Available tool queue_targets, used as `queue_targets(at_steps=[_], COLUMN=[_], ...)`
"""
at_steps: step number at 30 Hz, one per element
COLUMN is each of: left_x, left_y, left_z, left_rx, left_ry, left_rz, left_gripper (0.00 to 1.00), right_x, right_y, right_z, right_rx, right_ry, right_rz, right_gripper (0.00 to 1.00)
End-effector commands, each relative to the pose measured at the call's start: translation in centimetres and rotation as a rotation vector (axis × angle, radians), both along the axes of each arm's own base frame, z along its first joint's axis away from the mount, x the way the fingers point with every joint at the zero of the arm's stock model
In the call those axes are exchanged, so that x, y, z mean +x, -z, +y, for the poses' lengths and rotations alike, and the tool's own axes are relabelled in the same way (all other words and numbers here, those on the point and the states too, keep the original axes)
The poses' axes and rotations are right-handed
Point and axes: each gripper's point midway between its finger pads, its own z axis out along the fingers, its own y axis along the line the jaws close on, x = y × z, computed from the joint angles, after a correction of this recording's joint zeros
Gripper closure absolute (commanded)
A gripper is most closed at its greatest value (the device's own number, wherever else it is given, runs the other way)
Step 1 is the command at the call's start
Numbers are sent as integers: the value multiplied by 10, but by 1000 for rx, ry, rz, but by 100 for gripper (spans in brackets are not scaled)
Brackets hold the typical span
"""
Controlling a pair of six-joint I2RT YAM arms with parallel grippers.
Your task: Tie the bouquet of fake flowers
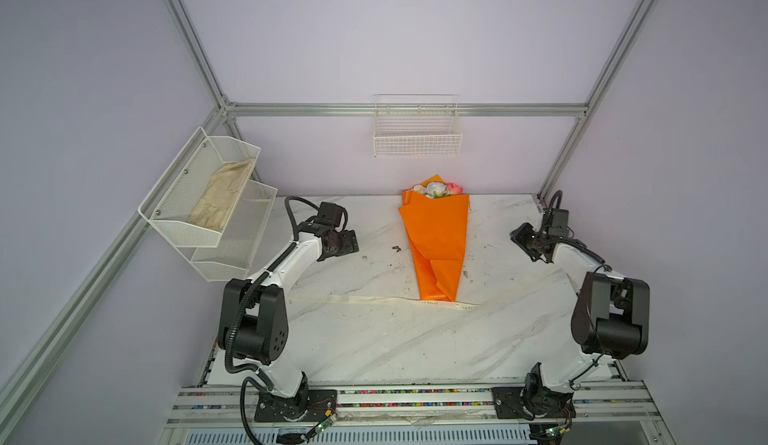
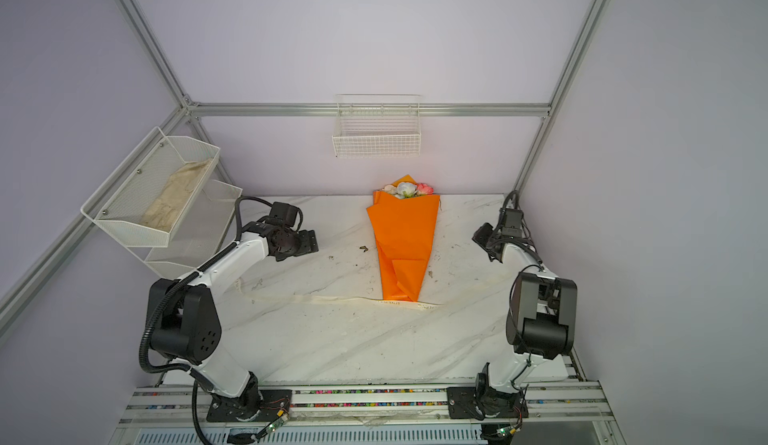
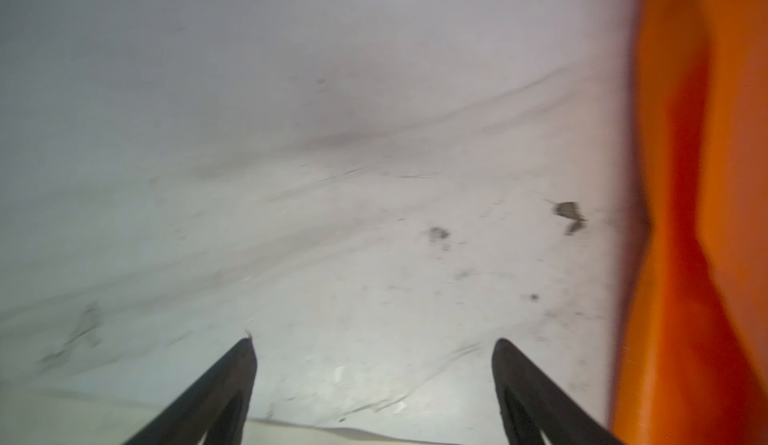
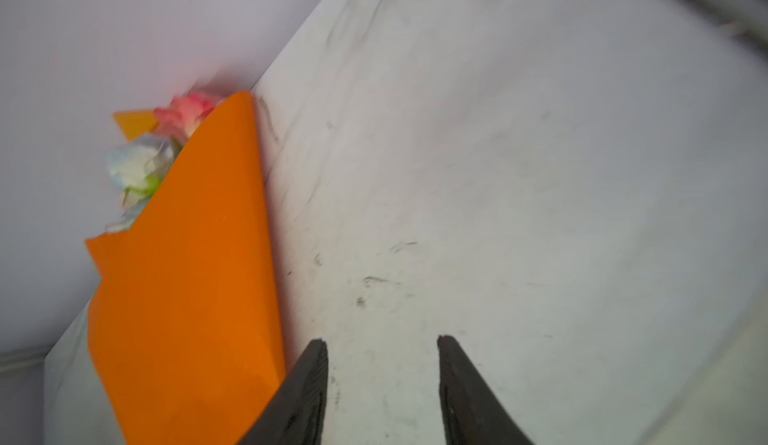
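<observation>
Top views both show the front rail (image 1: 415, 393) nearest, and beyond it the marble table (image 1: 374, 347). A cream ribbon (image 1: 361, 298) lies flat across the table from left to right and meets the narrow foot of the bouquet of fake flowers (image 1: 436, 235). Whether it passes under the wrap I cannot tell.

The bouquet lies along the middle of the table, not yet tied. Its orange paper widens toward the back wall, where white, cream and pink blooms (image 1: 438, 189) peep out at the table's far edge.

The left gripper (image 3: 375, 341) hangs to the left of the wrap, clear of it. In the left wrist view its black fingers are spread wide with only bare table between them. The right gripper (image 4: 381, 339) hangs to the right, also apart from the paper, its fingers parted less widely and holding nothing.

Farther back, a mesh shelf (image 1: 187, 233) on the left wall holds a beige cloth (image 1: 224, 198), and a wire basket (image 1: 417, 144) hangs on the back wall.
</observation>
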Motion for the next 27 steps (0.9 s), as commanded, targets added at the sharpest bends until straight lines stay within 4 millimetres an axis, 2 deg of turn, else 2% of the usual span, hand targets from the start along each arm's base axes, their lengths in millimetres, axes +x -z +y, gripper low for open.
queue_targets(at_steps=[1,3,7,13,17,25,27], left_x=[28,38,58,81,90,115,123], left_y=[-30,-30,-15,2,14,40,50], left_z=[-86,-112,-140,-177,-191,-214,-219], left_rx=[-389,-475,-532,-674,-717,-794,-802], left_ry=[186,233,268,308,310,297,286], left_rz=[-113,-120,-94,-59,-50,-19,-9], left_gripper=[5,0,0,0,0,0,3], right_x=[15,24,40,57,65,72,74], right_y=[3,12,30,50,69,84,88], right_z=[71,91,110,119,121,127,128], right_rx=[140,175,223,279,289,322,325], right_ry=[-211,-255,-298,-321,-326,-358,-367], right_rz=[-39,-42,-30,-14,16,20,19], right_gripper=[50,47,42,40,40,39,39])
